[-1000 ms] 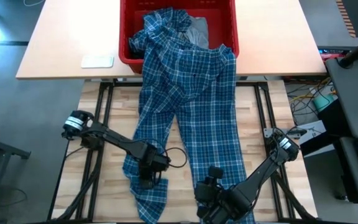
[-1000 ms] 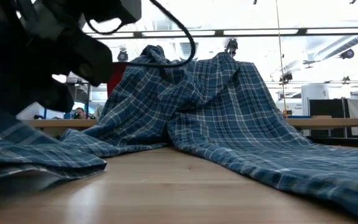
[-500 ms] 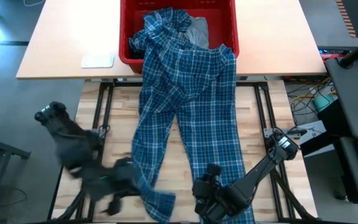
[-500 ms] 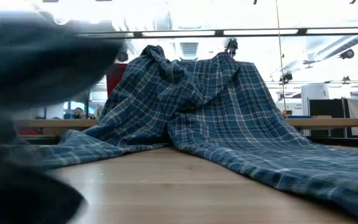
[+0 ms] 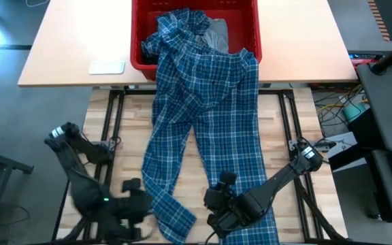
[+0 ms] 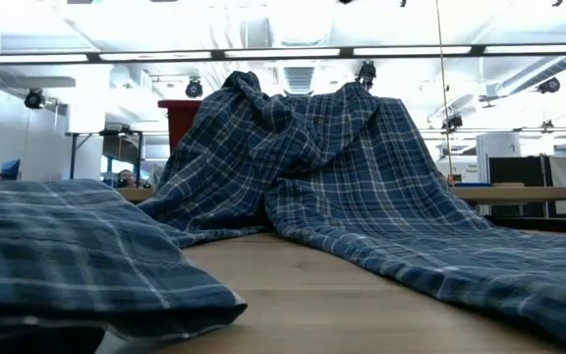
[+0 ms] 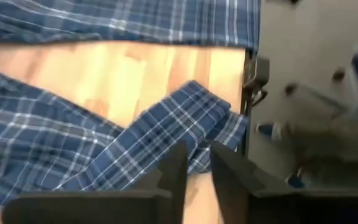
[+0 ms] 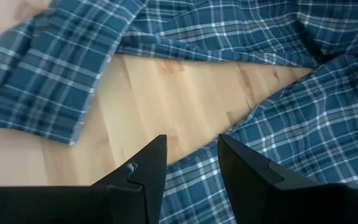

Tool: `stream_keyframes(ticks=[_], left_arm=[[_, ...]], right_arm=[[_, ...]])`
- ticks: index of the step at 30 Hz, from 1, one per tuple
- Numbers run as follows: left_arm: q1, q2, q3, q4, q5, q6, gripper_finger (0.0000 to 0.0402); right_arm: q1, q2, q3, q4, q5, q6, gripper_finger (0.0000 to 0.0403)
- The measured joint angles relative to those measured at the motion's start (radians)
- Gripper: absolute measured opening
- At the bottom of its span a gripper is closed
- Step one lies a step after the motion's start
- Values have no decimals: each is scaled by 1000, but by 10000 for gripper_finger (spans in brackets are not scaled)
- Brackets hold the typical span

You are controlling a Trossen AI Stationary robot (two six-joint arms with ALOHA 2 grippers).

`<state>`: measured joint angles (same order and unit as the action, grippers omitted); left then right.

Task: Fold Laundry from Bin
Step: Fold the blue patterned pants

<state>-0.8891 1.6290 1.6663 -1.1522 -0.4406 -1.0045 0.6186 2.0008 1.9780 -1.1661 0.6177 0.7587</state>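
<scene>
A blue-and-white plaid garment (image 5: 206, 102) hangs out of the red bin (image 5: 141, 61) over its near wall. Two long parts of it lie spread on the wooden table. The left part ends in a slanting strip (image 5: 172, 214) near the front edge, bunched up in the low view (image 6: 86, 265). A grey garment (image 5: 216, 30) lies in the bin. My left gripper (image 5: 138, 207) hovers left of that strip, and its fingers (image 7: 176, 171) stand a narrow slit apart, holding nothing. My right gripper (image 5: 213, 204) hovers open over the inner edge of the right part (image 8: 291, 149).
Bare wood (image 5: 196, 170) shows between the garment's two long parts and to the left of them (image 5: 118, 136). A flat white object (image 5: 106, 66) lies on the far, lighter table left of the bin. The table's metal frame (image 7: 253, 74) shows at its edge.
My left gripper has come off the end of the garment's left part, risen, and swung toward the table's near left corner, turning as it went. That end now lies as a narrower slanting strip, bunched nearer the front edge. My right gripper has drifted a little toward the left.
</scene>
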Motion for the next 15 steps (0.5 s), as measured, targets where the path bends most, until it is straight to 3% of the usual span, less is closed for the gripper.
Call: stream_keyframes(ticks=[9, 15], left_arm=[[270, 186, 0, 192, 402, 419, 218], [412, 326, 1, 262, 628, 659, 257]], right_arm=[[36, -1, 52, -10, -99, 56, 137], [98, -1, 83, -19, -132, 114, 137]])
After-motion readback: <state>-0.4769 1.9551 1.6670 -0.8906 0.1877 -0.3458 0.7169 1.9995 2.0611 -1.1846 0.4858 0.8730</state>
